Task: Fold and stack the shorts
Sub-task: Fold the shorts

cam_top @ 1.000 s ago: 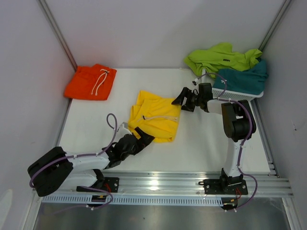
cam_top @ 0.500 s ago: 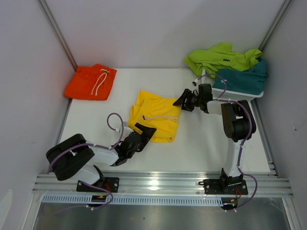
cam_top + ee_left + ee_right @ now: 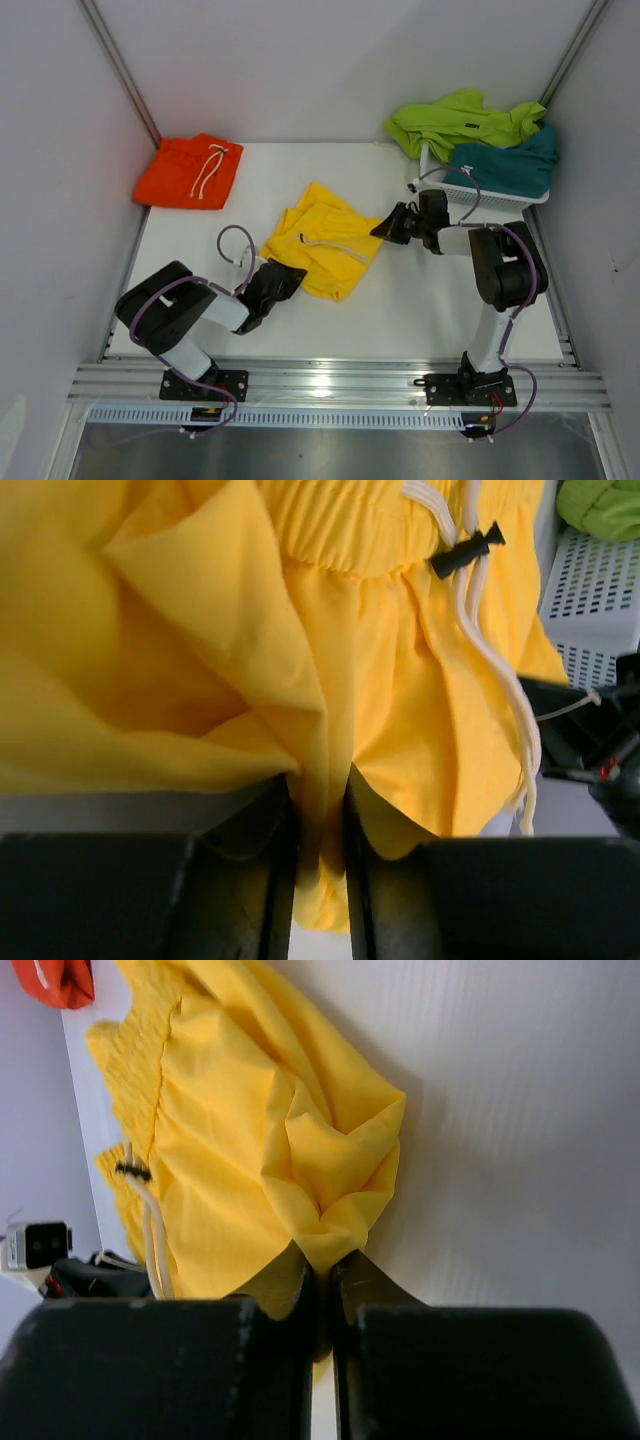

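Yellow shorts [image 3: 325,242] lie rumpled mid-table, white drawstring [image 3: 497,670] across them. My left gripper [image 3: 283,278] is shut on their near left corner; in the left wrist view a yellow fold [image 3: 320,810] is pinched between its fingers [image 3: 275,880]. From the right, my right gripper [image 3: 388,226] is shut on the right corner, the cloth [image 3: 325,1230] bunched between its fingers [image 3: 290,1360]. Folded orange shorts [image 3: 190,171] rest at the far left. Lime green shorts [image 3: 460,121] and teal shorts [image 3: 505,165] sit heaped on the basket.
A white mesh basket [image 3: 480,194] stands at the far right corner, its wall [image 3: 595,595] also seen in the left wrist view. Grey walls enclose the table on three sides. A metal rail [image 3: 330,385] runs along the near edge.
Both grippers closed on the yellow shorts' corners. The left gripper edged toward the far side and the right gripper shifted slightly nearer, pulling the cloth, which now lies slightly skewed.
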`<state>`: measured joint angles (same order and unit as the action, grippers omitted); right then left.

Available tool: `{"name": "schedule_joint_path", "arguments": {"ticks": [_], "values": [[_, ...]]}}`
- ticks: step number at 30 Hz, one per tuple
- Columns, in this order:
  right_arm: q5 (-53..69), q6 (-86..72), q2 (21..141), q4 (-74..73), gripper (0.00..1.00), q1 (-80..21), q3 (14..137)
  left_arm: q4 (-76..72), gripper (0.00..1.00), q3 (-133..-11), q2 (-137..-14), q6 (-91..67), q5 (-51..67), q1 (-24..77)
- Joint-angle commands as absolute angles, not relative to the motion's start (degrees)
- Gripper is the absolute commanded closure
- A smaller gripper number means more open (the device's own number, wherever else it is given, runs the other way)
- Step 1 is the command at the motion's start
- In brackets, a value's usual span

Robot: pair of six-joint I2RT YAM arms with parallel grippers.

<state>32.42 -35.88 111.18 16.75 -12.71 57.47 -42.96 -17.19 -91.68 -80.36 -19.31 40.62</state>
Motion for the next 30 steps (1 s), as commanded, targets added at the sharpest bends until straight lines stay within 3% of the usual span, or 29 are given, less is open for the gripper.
{"name": "schedule_joint_path", "arguments": {"ticks": [1,6,11,13,14,16,17,23,30], "values": [[30.24,-36.91,102.69,20.73,1.0,-14.23,51.96,-42.01,0.81,-18.54,-92.47,-70.77,-15.31,37.02],[19.88,-38.4,90.9,21.09,1.0,-20.73,36.96,-28.5,0.97,-27.83,-89.74,-53.14,-7.75,31.65],[5.83,-43.06,81.84,17.49,0.99,-37.94,28.75,-20.48,1.0,-35.41,-91.58,-42.38,3.05,27.6],[3.79,-44.82,80.08,15.92,0.87,-43.91,26.73,-19.34,1.0,-36.38,-93.5,-38.95,9.12,25.76],[2.21,-45.35,79.11,14.6,0.62,-45.08,26.54,-18.29,1.0,-39.0,-94.65,-37.37,11.23,25.06],[0.45,-45.18,74.99,8.65,0.42,-45.53,26.98,-12.14,1.0,-42.43,-98.94,-33.41,15.28,23.47],[0.18,-43.7,73.14,6.87,0.26,-44.74,27.07,-11.43,1.0,-43.23,-100.18,-31.31,17.21,23.03],[9.12,-37.27,63.9,-3.33,0.1,-32.9,29.7,-10.37,1.0,-44.39,-101.17,-28.05,20.39,22.32],[15.64,-32.61,65.03,-5.1,0.08,-24.1,29.79,-5.37,1.0,-45.35,-98.88,-24.18,17.14,22.24]]}}
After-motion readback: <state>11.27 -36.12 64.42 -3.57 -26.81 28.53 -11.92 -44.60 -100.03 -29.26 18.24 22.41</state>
